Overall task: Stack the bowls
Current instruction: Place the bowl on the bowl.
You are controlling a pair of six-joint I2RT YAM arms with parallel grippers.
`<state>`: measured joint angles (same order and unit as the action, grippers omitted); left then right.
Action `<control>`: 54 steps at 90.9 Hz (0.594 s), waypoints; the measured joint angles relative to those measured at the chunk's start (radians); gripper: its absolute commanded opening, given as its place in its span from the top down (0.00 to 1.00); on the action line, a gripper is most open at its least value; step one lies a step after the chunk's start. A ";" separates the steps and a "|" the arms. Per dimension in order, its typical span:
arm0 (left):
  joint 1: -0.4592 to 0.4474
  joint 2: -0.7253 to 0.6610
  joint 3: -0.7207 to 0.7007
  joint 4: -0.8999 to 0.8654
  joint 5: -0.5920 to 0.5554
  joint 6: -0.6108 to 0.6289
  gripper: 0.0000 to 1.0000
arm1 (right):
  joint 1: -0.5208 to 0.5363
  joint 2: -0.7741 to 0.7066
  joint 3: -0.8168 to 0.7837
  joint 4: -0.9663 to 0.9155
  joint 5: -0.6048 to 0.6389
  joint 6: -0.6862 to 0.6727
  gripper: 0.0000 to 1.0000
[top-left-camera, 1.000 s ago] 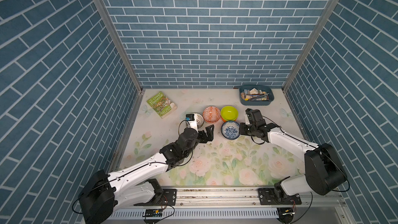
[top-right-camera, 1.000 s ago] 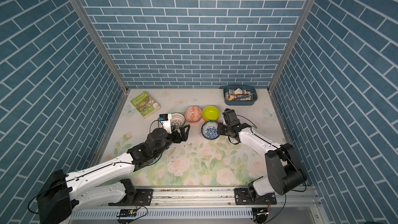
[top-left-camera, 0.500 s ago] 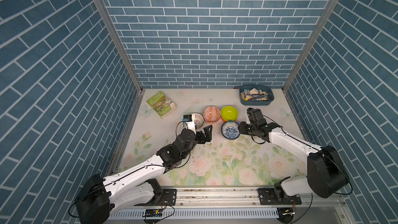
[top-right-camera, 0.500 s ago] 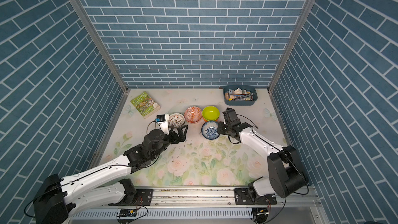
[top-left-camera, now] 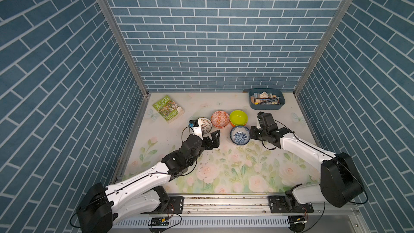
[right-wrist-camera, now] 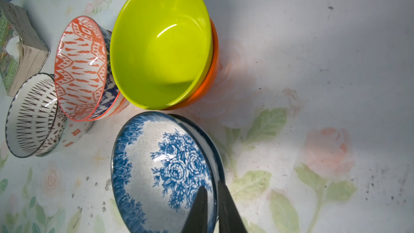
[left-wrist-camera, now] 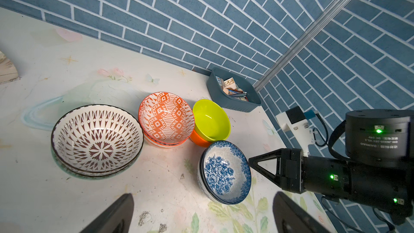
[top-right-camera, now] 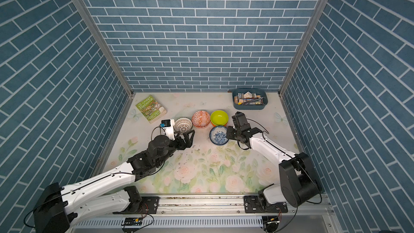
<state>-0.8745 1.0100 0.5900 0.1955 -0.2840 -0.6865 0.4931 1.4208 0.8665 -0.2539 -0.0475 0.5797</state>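
Four bowl stacks stand close together at mid-table. A lime green bowl (top-left-camera: 238, 117) (right-wrist-camera: 161, 41) sits in an orange one (left-wrist-camera: 198, 141). To its left are nested orange-and-white bowls (top-left-camera: 220, 118) (left-wrist-camera: 165, 115). A black-and-white lattice bowl (top-left-camera: 205, 124) (left-wrist-camera: 97, 137) rests in a grey-green one. Nearest are nested blue floral bowls (top-left-camera: 239, 135) (top-right-camera: 219, 135) (left-wrist-camera: 226, 172) (right-wrist-camera: 163, 171). My right gripper (top-left-camera: 252, 132) (right-wrist-camera: 211, 207) is shut on their right rim, one finger inside and one outside. My left gripper (top-left-camera: 215, 137) (left-wrist-camera: 203, 216) stands open and empty, left of the blue bowls.
A green book (top-left-camera: 168, 108) lies at the back left. A blue-grey tray (top-left-camera: 266, 107) of small items stands in the back right corner. Brick walls close in three sides, and a metal rail (top-left-camera: 224, 200) runs along the front edge.
My right gripper's jaws parted briefly and have closed again on the blue floral rim. The left arm has barely moved and stays open.
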 measured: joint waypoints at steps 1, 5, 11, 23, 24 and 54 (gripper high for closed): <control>0.000 0.000 0.000 0.000 0.000 -0.001 0.00 | 0.000 0.001 0.000 0.000 0.000 0.001 0.90; 0.000 0.000 0.000 0.000 0.000 -0.002 0.00 | 0.000 0.006 0.000 0.000 -0.002 0.000 0.91; 0.000 0.000 0.000 0.000 0.000 -0.002 0.00 | 0.000 0.011 0.000 0.000 -0.002 0.000 0.91; 0.000 0.000 0.000 0.000 0.000 -0.002 0.00 | 0.000 0.014 0.000 0.001 -0.001 0.000 0.98; 0.000 0.000 0.000 0.000 0.000 -0.002 0.00 | 0.000 0.015 0.000 0.001 0.000 0.000 0.98; 0.000 -0.005 -0.008 -0.002 0.000 -0.008 0.00 | 0.000 0.015 -0.024 0.021 -0.003 0.001 1.00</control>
<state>-0.8745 1.0054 0.5823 0.1932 -0.2840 -0.6941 0.4931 1.4357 0.8421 -0.2333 -0.0509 0.5804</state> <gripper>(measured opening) 0.998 0.048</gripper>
